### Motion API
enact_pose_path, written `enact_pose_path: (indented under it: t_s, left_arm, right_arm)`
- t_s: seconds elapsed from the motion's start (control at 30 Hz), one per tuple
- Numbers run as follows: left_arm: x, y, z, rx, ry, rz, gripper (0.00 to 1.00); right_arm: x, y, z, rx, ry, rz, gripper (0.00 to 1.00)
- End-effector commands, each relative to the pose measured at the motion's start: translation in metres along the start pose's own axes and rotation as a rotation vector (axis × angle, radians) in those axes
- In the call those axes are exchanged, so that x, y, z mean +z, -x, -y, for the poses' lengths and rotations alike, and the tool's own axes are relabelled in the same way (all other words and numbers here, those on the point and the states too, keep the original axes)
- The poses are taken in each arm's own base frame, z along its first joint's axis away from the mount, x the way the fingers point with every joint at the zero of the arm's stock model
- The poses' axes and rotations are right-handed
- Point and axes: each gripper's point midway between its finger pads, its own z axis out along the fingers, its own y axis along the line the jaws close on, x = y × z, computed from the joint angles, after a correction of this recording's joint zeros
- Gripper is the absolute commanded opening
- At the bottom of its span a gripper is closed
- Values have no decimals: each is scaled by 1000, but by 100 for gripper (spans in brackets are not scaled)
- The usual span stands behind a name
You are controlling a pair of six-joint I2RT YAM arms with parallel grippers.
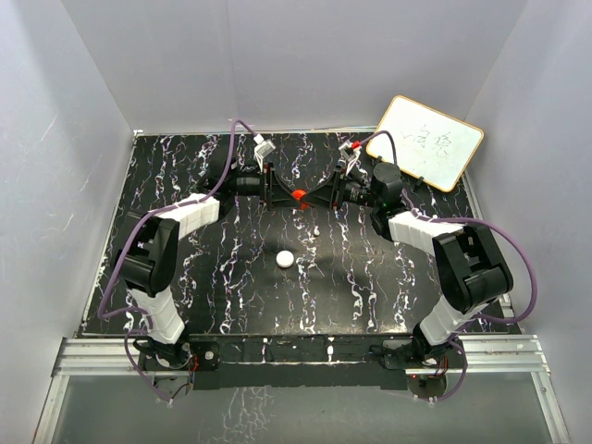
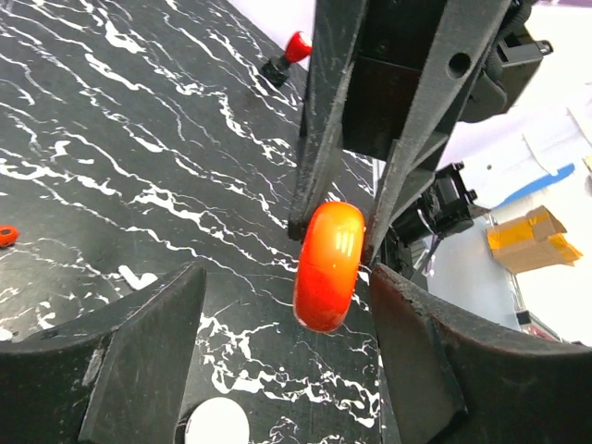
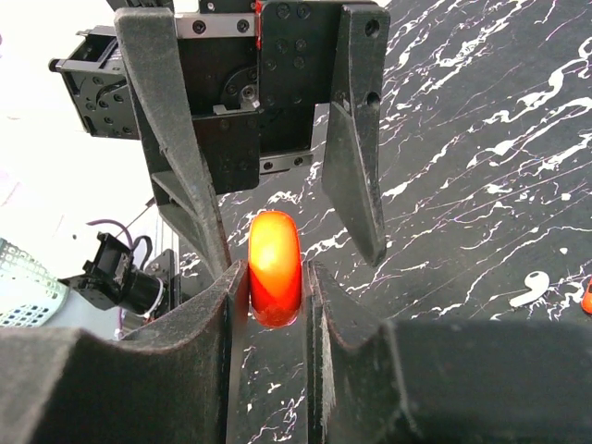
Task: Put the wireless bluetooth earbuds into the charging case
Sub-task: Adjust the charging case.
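Your right gripper [image 3: 275, 277] has its jaws drawn in narrow on a glossy red-orange round puck [image 2: 328, 268]. They pinch it by its flat faces, so it stands on edge, raised off the black, white-veined tabletop [image 1: 231, 296]. Your left gripper [image 2: 289, 282] faces it head-on. Its jaws stand wide apart, one on each side of the puck, and the left wrist view shows a gap on both sides, so they hold nothing. From above, the two grippers meet tip to tip over the far half of the tabletop, about midway between its left and right edges, with the puck between them.

One tiny white earbud lies on the tabletop at the lower left of the left wrist view, well apart from the puck. A tiny red piece [image 2: 6, 235], cut off by that view's left border, also lies on the tabletop. The right wrist view catches a similar red speck [image 3: 586, 296] at its right border. In the top view the white earbud shows near the middle of the tabletop, on the near side of the grippers.

A flat white round puck [image 1: 285, 259] lies near the middle of the tabletop, on the near side of the grippers and touching nothing. A wood-framed whiteboard [image 1: 430, 141] leans at the far right corner.
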Motion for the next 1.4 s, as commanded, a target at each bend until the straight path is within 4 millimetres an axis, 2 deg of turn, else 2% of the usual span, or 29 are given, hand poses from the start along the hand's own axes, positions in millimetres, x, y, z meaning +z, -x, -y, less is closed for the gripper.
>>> enact_pose_path:
  t_s: [0.0, 0.17, 0.27, 0.47, 0.7, 0.9, 1.03, 1.37]
  left_arm:
    - [-17, 36, 2, 73, 109, 95, 70]
    - [-47, 54, -5, 81, 249, 263, 72]
    - [-56, 59, 3, 100, 273, 396, 72]
    - [-62, 51, 4, 23, 274, 541, 69]
    - [-49, 50, 13, -52, 192, 649, 65]
    - [-25, 41, 14, -100, 147, 635, 61]
    - [-18, 34, 11, -119, 164, 629, 58]
    - [-10, 37, 10, -126, 140, 613, 55]
  right_arm:
    - [-1, 17, -3, -52, -11, 58, 11]
    - [-7, 23, 8, 9, -79, 118, 10]
    - [-9, 30, 9, 60, -92, 190, 9]
    - [-14, 34, 11, 208, -84, 315, 8]
    - [-24, 37, 15, 317, -125, 435, 7]
    - [-26, 38, 12, 358, -120, 467, 7]
    - [-25, 38, 12, 387, -102, 478, 7]
    - [-17, 32, 11, 409, -46, 460, 7]
